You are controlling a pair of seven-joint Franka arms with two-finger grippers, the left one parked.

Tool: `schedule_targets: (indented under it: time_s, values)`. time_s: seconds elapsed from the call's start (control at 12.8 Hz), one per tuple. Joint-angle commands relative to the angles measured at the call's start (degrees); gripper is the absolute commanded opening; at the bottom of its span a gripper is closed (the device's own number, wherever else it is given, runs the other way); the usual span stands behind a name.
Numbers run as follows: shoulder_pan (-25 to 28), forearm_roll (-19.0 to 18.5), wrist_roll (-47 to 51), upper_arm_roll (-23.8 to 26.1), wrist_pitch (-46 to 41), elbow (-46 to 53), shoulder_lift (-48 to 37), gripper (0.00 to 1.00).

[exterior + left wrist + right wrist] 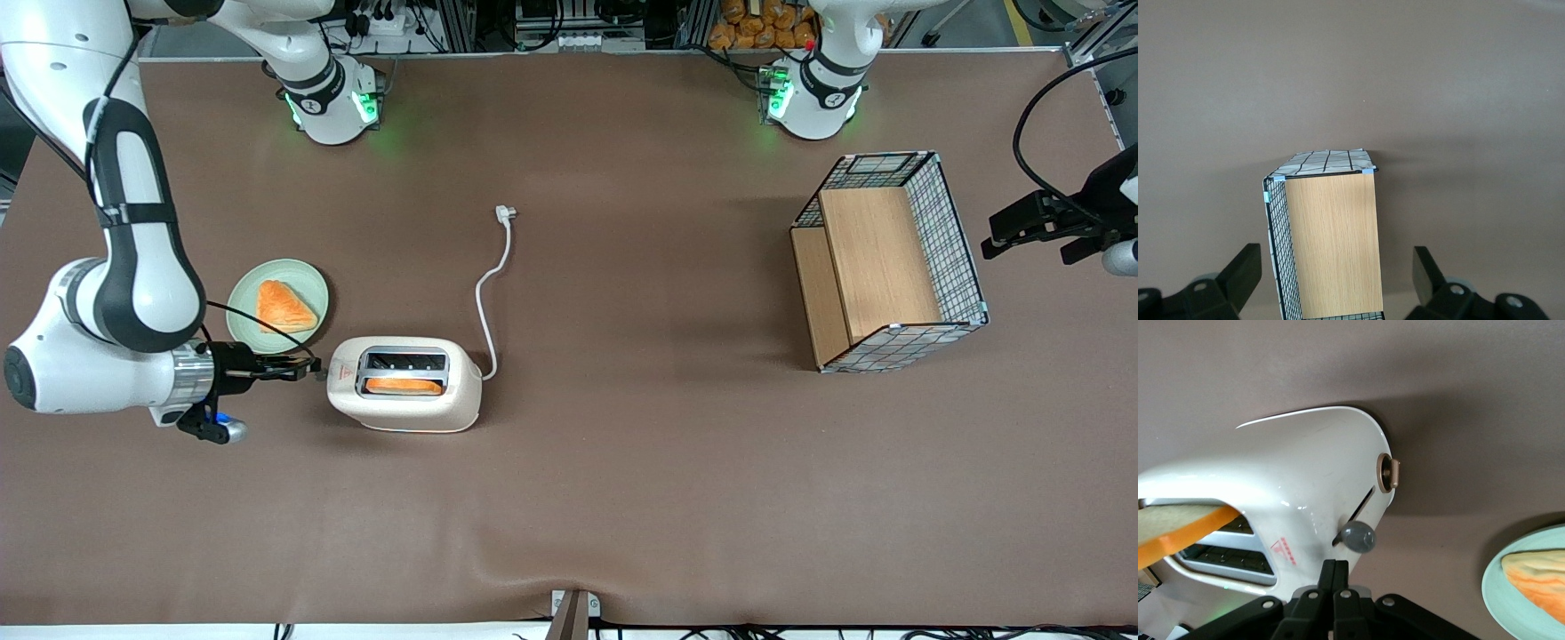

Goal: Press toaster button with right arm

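The cream-white toaster (404,384) stands on the brown table with an orange-edged slice of bread in the slot nearer the front camera. It also shows in the right wrist view (1305,480). The toaster button (1358,537), a small grey round nub, sticks out of the slit in the narrow end that faces the working arm. My right arm (133,267) reaches in low, and its gripper (309,368) is shut and empty at that narrow end. In the right wrist view the gripper (1335,565) has its fingertips pressed together, close beside the nub.
A pale green plate (244,298) with a triangular bread slice (284,307) lies beside the gripper, farther from the front camera. The toaster's white cord and plug (505,212) trail away. A wire basket with wooden panels (889,267) stands toward the parked arm's end of the table.
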Motion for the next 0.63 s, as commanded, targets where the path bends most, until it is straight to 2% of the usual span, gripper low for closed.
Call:
schedule_targets:
  time_s: [0.0, 0.55]
  values:
    - [0.36, 1.42, -0.63, -0.15, 2.42, -1.03, 1.34, 0.00]
    - [-0.17, 1.51, -4.93, -0.15, 5.33, -1.39, 4.24, 0.00]
